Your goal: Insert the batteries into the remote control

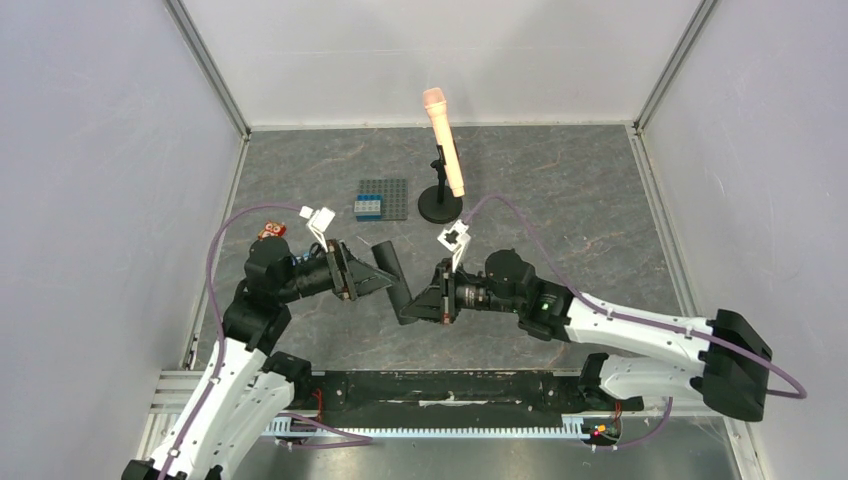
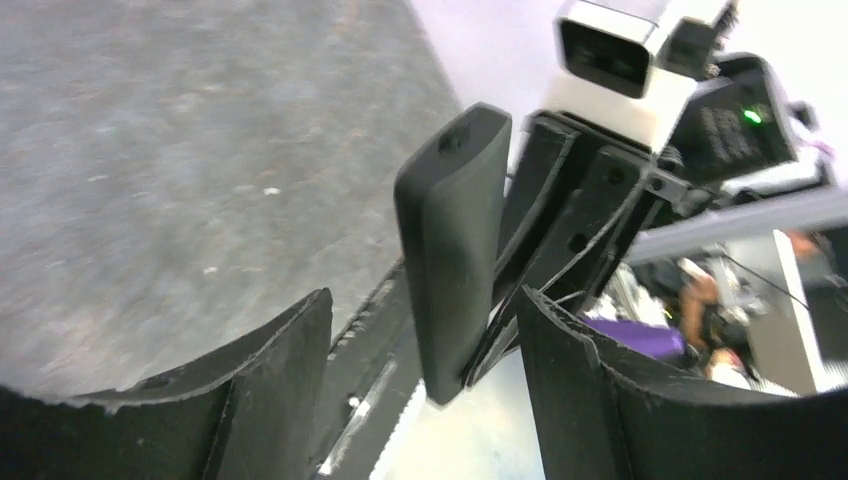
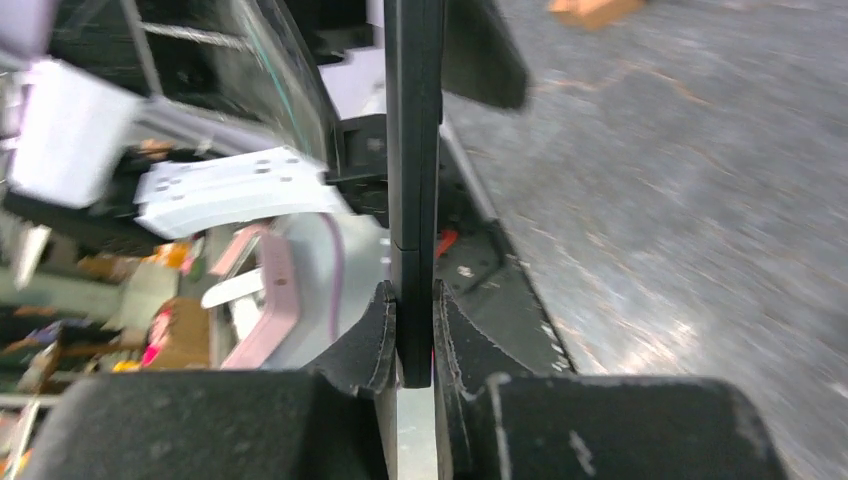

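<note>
Loading looks barely begun: no batteries can be made out in any view. The left hand (image 2: 425, 300) stands wide, fingers on either side of the remote control (image 2: 450, 250), apparently clear of it. At its 3 o'clock, the right hand (image 3: 415, 295) is clamped on the remote's near end, holding it off the surface (image 1: 560, 200). The battery bay is hidden, so its contents cannot be told. At the remote's 12 o'clock, a studded grey plate (image 1: 395, 190) carries one blue brick (image 1: 368, 208).
</note>
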You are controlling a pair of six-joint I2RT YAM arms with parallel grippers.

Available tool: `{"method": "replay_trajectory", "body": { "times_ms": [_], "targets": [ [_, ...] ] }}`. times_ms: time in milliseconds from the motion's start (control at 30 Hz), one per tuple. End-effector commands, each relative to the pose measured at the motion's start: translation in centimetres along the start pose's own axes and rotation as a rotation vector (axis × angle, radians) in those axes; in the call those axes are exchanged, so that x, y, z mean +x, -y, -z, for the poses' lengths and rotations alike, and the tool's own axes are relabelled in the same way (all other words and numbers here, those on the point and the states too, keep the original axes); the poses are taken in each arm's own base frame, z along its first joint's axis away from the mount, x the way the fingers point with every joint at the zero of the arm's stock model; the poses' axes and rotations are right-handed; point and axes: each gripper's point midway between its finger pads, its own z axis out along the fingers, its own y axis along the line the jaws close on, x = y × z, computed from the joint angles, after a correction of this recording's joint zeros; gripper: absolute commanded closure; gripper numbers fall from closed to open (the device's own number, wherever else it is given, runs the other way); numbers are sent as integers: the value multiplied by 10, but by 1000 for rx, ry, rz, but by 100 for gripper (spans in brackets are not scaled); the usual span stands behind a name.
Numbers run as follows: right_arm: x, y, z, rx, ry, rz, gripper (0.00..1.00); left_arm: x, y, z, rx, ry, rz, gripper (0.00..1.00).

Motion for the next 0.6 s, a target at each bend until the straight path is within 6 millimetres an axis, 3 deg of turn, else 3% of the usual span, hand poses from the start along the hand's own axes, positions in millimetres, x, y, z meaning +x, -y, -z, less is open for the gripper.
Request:
{"method": "replay_trajectory", "body": {
  "times_ms": [0, 67, 233, 367, 567],
  "targets": [
    [8, 78, 35, 347, 31, 5, 97, -8, -69, 24, -440, 82, -46, 26],
    [13, 114, 60, 498, 35, -1, 97, -9, -84, 33, -533, 110, -39, 25],
    [11, 208, 150, 1050, 27, 85, 97, -8, -91, 40, -578, 141, -43, 24],
    [1, 239, 197, 1334, -23, 155, 97, -10, -93, 46, -613, 175, -37, 24],
    [3, 266, 224, 1550, -190, 251, 96, -10, -95, 53, -651, 187, -14, 24]
  ]
}}
